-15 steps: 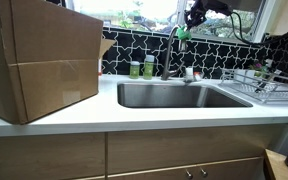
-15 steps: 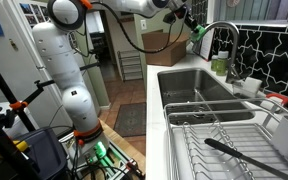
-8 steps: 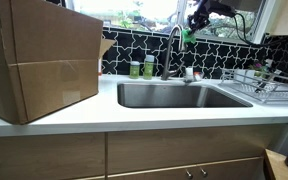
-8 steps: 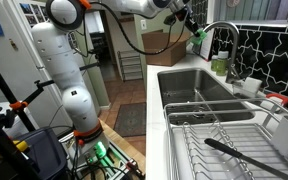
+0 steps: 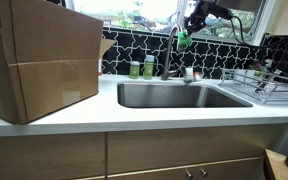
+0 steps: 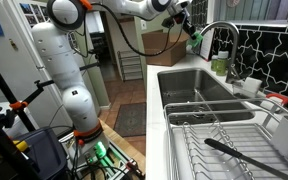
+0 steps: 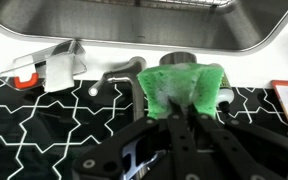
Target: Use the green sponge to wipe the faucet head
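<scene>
The green sponge [image 7: 184,88] is held up in the air, pinched between the two fingers of the end effector [image 7: 184,108], which are closed tight on its near edge. In the wrist view its broad face is turned to the camera and its longer side runs left to right across the middle of the frame, with the outer corners bent. In both exterior views it is only a small green patch [image 5: 182,38] [image 6: 195,32] and its long axis cannot be read. There it sits right at the faucet head [image 5: 174,33], at the top centre of the frame; whether the two touch is not clear.

Below the faucet is a steel sink [image 5: 174,95] sunk into a white desk [image 5: 134,116] (a kitchen counter with wooden cupboard fronts under it). Behind it are black tiles [image 5: 224,55] with a white pattern and a bright window [image 5: 144,12]. Two small bottles [image 5: 141,68] stand left of the faucet base, a big cardboard box [image 5: 39,60] fills the left of the desk, and a dish rack [image 5: 269,85] sits at the right.

The white arm [image 6: 64,60] rises at the left of an exterior view, bends at the top and reaches across to the right, with the end effector [image 6: 189,25] angled down onto the sponge.
</scene>
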